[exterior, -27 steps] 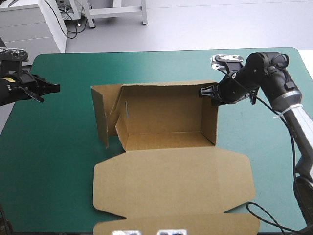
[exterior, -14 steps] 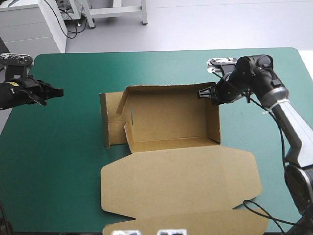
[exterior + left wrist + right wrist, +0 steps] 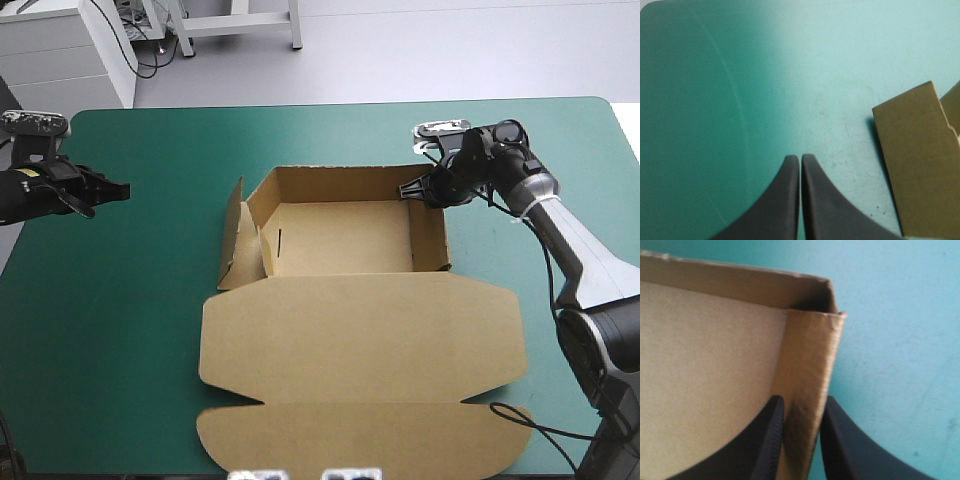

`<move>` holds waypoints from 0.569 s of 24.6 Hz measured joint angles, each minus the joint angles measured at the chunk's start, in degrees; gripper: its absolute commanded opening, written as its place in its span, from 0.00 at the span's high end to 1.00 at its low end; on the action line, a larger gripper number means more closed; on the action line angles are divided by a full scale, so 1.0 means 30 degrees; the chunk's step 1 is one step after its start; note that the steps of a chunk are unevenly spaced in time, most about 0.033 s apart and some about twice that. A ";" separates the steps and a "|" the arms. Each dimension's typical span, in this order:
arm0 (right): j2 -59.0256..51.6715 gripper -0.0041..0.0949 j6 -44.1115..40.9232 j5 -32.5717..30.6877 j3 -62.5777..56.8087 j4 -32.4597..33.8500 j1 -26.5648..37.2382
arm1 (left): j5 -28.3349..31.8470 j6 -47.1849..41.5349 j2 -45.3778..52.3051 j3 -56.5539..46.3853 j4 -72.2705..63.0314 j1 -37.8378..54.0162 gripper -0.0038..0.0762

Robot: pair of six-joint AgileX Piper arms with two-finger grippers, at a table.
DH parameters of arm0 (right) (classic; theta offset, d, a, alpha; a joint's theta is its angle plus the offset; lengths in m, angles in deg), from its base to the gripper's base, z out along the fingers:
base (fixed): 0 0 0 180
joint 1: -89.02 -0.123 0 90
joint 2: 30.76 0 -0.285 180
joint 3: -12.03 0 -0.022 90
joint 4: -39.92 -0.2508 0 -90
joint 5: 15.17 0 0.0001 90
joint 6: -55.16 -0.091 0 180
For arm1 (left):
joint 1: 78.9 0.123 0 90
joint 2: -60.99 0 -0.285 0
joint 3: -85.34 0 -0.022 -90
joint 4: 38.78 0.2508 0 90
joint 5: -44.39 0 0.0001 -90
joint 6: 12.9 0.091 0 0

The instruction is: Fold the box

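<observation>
**Right hand** point(image 3: 420, 190) point(image 3: 804, 402): black fingers slightly parted and opening, straddling the box's right wall point(image 3: 810, 360) at its far corner, one finger inside the tray and one outside. The board between them is creased.

**Left hand** point(image 3: 115, 188) point(image 3: 800, 159): fingers pressed together in a pointed arch, holding nothing. It sits over bare cover well to the left of the box, tips pointing toward it.

**Box** point(image 3: 340, 240) point(image 3: 920, 165) point(image 3: 710, 355): brown, an open tray near the middle of the surface point(image 3: 120, 320). Far, near and right walls are raised. The left side flap point(image 3: 235, 240) leans outward, untucked. The lid point(image 3: 360, 340) lies flat on the box's near side, with its front flap close to the surface's near edge.

**Change since earlier:** the tray has been carried toward the far edge and turned squarer to the surface. The left side flap, earlier splayed wide, now stands closer to the tray. The right hand has gone along with the corner. The left hand has barely moved.

**Open room:** a wide stretch of teal-green cover left of the box, a band beyond its far wall, and a narrower strip to its right, crossed by the right arm.
</observation>
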 measured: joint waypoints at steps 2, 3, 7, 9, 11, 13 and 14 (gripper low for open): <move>0.0091 0.57 -0.0015 -0.0405 0.0353 0.0530 0.0000 | -0.0177 0.0000 0.0000 0.0000 0.0000 0.0000 0.95; 0.0130 0.57 -0.0015 -0.0640 0.0627 0.0748 0.0000 | -0.0255 0.0017 0.0000 0.0000 0.0000 0.0000 0.95; 0.0130 0.57 -0.0015 -0.2324 0.3121 0.1612 0.0000 | -0.0503 -0.0005 0.0000 0.0000 0.0000 0.0000 0.96; 0.0130 0.57 -0.0015 -0.3377 0.4478 0.1847 0.0000 | -0.0597 -0.0005 0.0000 0.0000 -0.0024 0.0000 0.96; 0.0130 0.57 -0.0078 -0.4750 0.6322 0.1969 0.0000 | -0.0694 -0.0020 0.0000 0.0000 -0.0049 0.0000 0.96; -0.0100 0.57 -0.0857 -0.5106 0.7068 0.1925 0.0000 | -0.0904 -0.0051 0.0000 0.0000 -0.0066 0.0000 0.96; -0.0275 0.57 -0.1410 -0.5197 0.6919 0.1936 0.0000 | -0.1049 -0.0051 0.0000 0.0000 -0.0066 0.0000 0.96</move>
